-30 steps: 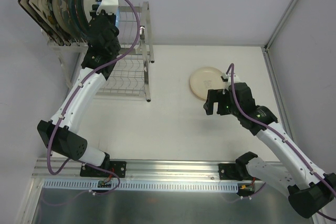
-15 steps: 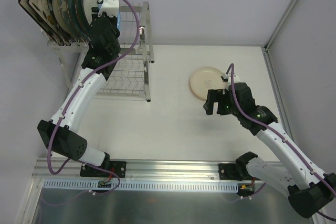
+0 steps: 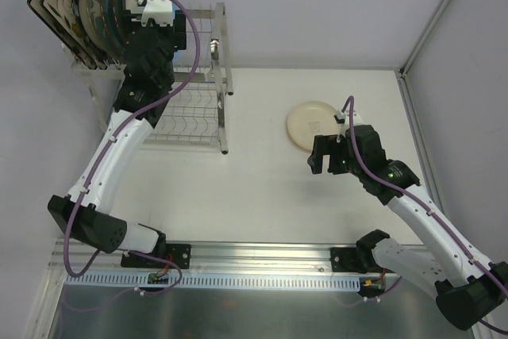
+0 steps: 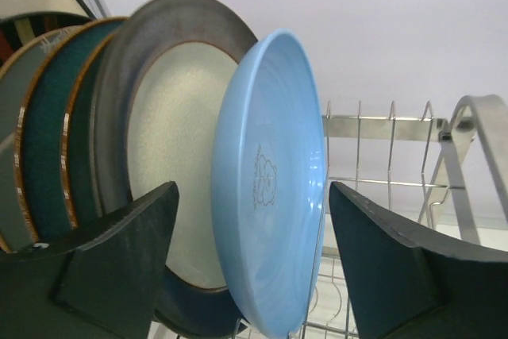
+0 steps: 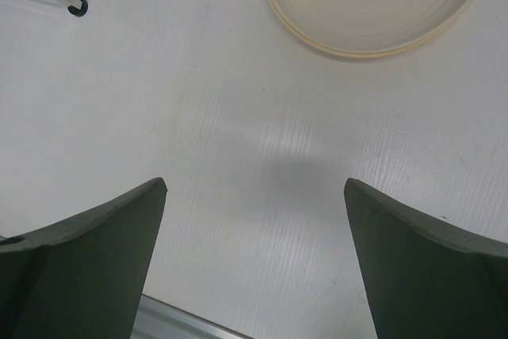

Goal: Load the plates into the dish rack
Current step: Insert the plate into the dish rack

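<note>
Blue plate (image 4: 274,172) stands between jaws of left gripper (image 4: 252,196).

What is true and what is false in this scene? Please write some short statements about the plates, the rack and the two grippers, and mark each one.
1. The light blue plate stands on edge in the rack. True.
2. The left gripper is clamped on this plate. False: its jaws stand open and do not press it.
3. The pale yellow plate lies flat on the table. True.
4. The right gripper holds the yellow plate. False: it is open and empty, over bare table beside the plate.
5. The blue plate is alone in the rack. False: a dark-rimmed plate and teal plates stand behind it.
</note>
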